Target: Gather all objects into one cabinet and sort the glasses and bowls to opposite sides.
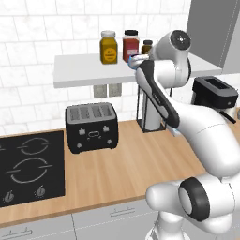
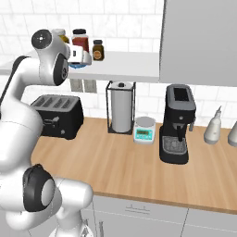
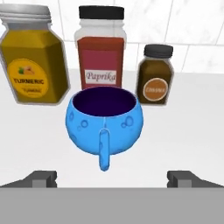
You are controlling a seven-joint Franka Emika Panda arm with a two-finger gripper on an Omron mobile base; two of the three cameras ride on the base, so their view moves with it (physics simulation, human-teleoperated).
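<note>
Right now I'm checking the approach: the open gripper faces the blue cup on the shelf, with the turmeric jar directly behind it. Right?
Not quite. In the hand view the paprika jar stands directly behind the blue cup; the turmeric jar is off to one side. The rest holds: the gripper is open and faces the cup on the shelf.

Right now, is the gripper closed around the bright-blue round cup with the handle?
No, the gripper is open, its fingertips spread wide with the bright-blue cup on the shelf beyond them, untouched.
</note>
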